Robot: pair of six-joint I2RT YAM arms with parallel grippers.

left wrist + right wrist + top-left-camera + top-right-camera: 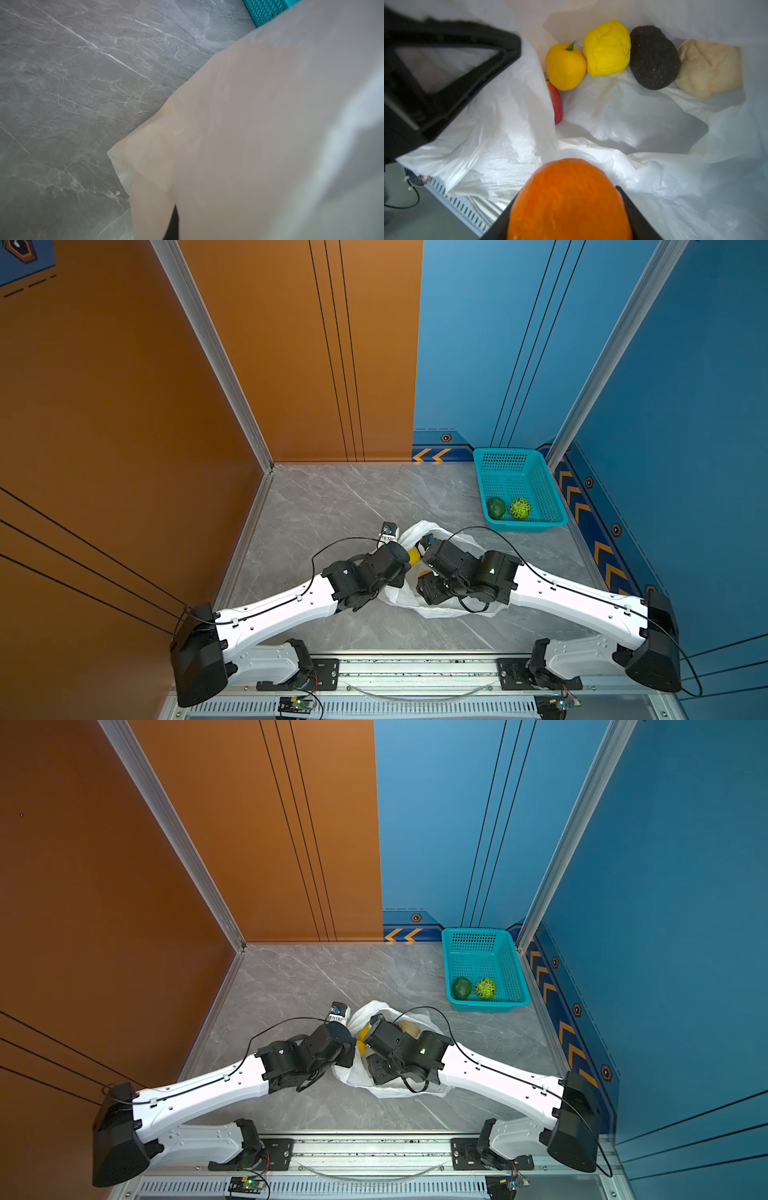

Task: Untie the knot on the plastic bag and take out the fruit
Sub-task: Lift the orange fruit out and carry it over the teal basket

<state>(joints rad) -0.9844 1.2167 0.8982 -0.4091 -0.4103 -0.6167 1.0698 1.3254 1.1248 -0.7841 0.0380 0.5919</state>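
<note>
Inside the bag mouth, right wrist view: right end effector (pixel 568 193) stands about half open, both black jaws pressed to the flanks of the orange fruit (pixel 569 207). The skin is smooth, faintly streaked and glossy. Cannot tell whether it is off the bag floor.

Beyond it, five more pieces lie against the far wall of the plastic bag (pixel 623 116):
- orange-yellow fruit (pixel 565 66) with a green stem
- yellow bumpy fruit (pixel 607 47), touching it
- near-black fruit (pixel 654 58), rough and speckled
- cream bumpy fruit (pixel 710 68), at the end of the row
- pinkish-red fruit (pixel 558 104), half hidden behind a fold

The bag is thin, white, translucent and heavily creased, and its mouth gapes wide.

Left end effector (pixel 400 580) is closed tight at the bag's left edge and seems to pinch the film. In the left wrist view, stretched plastic covers most of the lens.

In both top views the bag sits on the grey marbled counter (pixel 332 497), between the two wrists. The teal basket (pixel 519 456) is in the far right corner, apart from the bag. It holds a dark green fruit (pixel 496 508) and a bright green scaly fruit (pixel 520 508), side by side.
</note>
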